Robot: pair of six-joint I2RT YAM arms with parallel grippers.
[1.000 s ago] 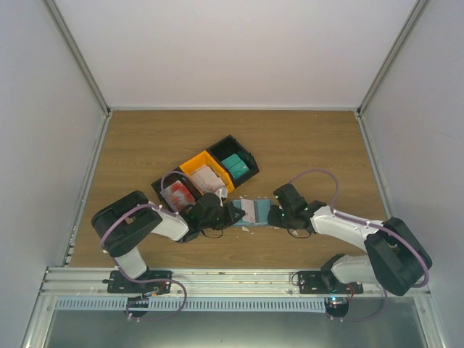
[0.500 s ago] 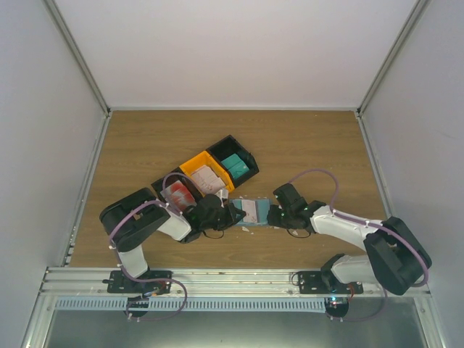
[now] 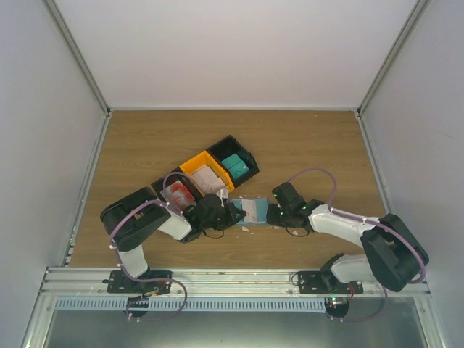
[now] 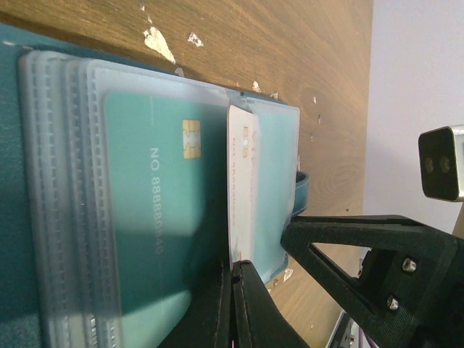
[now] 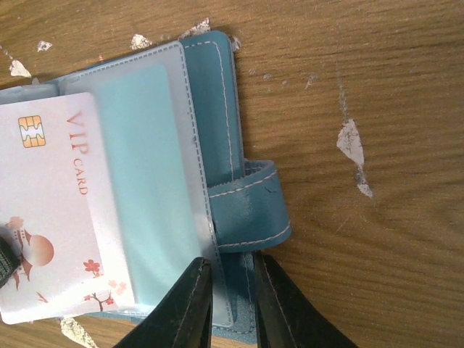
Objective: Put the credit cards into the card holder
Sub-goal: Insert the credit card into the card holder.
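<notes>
Table (image 5: 377, 87): wood grain, matt, finish chipped in pale flecks.
Holder (image 5: 217, 94): teal, leather-look, matt, pale stitching right along the edge.
Sleeves (image 4: 43, 181): clear plastic, a bit frosted, soft sheen.
Card (image 5: 51, 217): smooth white plastic, printed, and there's 1 gold metallic chip.
Bins (image 3: 246, 152): moulded plastic.

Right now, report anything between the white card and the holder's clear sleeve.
Nothing visible does. The white card, pinched by the left gripper, lies against the clear sleeve; the right gripper straddles the edge of the holder, beside the card.
</notes>
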